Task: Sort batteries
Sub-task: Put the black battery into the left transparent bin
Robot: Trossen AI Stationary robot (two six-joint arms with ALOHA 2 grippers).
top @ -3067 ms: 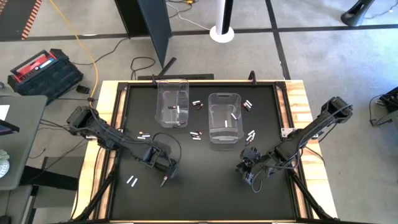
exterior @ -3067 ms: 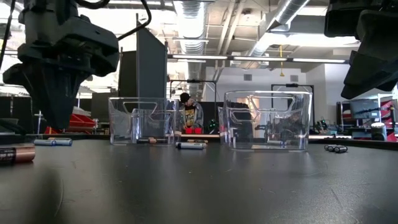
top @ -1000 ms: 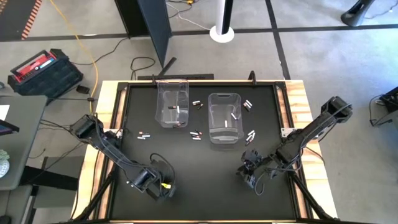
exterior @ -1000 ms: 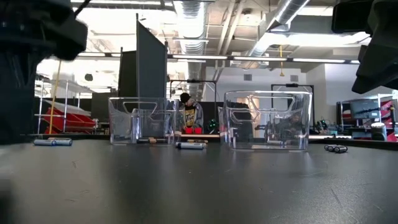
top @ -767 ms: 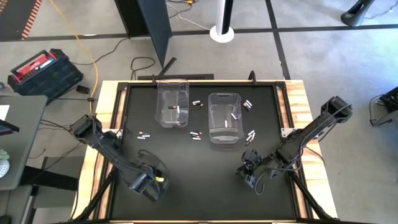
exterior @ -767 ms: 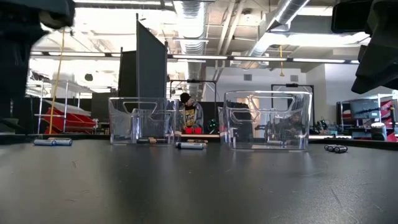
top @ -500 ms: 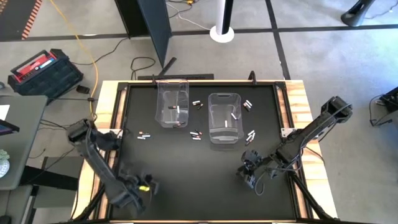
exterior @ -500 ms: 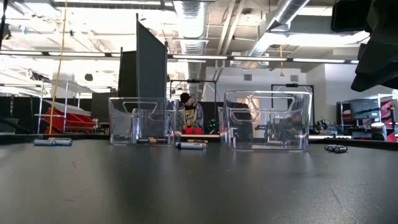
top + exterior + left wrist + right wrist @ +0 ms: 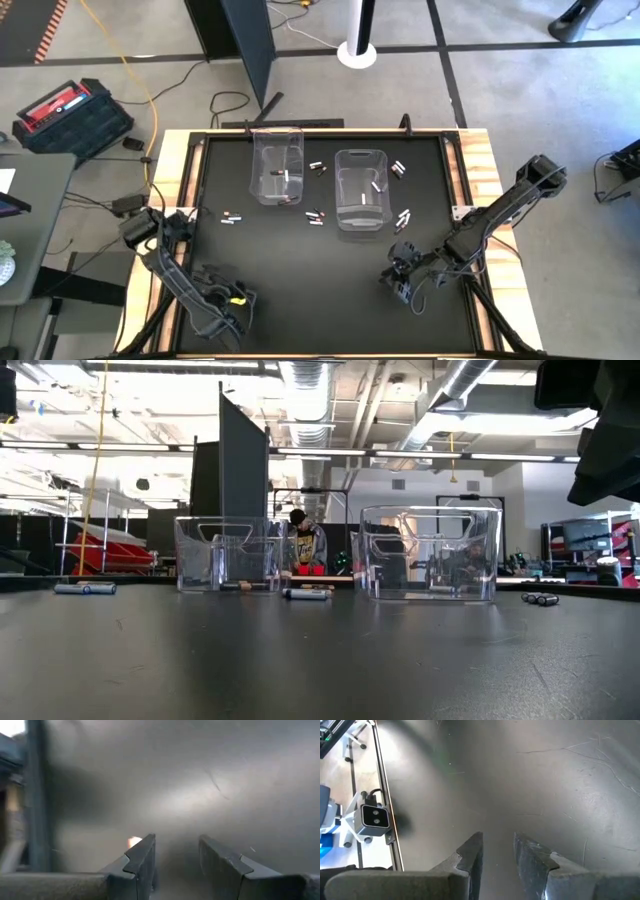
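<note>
The black counter (image 9: 320,300) carried two clear bins near its far edge: the left bin (image 9: 277,165) and the right bin (image 9: 361,189), each with a few white cells showing through its walls. The batteries (image 9: 316,216) lay loose around the right bin — a small cluster just beside its near-left corner, another pair (image 9: 403,217) just off its right side, a group (image 9: 398,170) by its far-right corner, and a few (image 9: 318,167) in the gap between it and the left bin. Two more (image 9: 232,217) sat well to the left of the right bin, nearer the left bin's front. In the low view, one pale cell (image 9: 85,588) rested far to the left of the right bin, a cell (image 9: 306,594) lay just left of it, and a dark pair (image 9: 540,598) lay to its right. The left tool (image 9: 236,298) hung at the counter's near-left corner, far from the right bin; its wrist view showed its fingers (image 9: 142,857) spread apart with only bare counter between them. The right tool (image 9: 405,283) hovered in front of the right bin, toward the near-right part of the counter, its fingers (image 9: 472,851) parted with a gap and nothing pinched.
</note>
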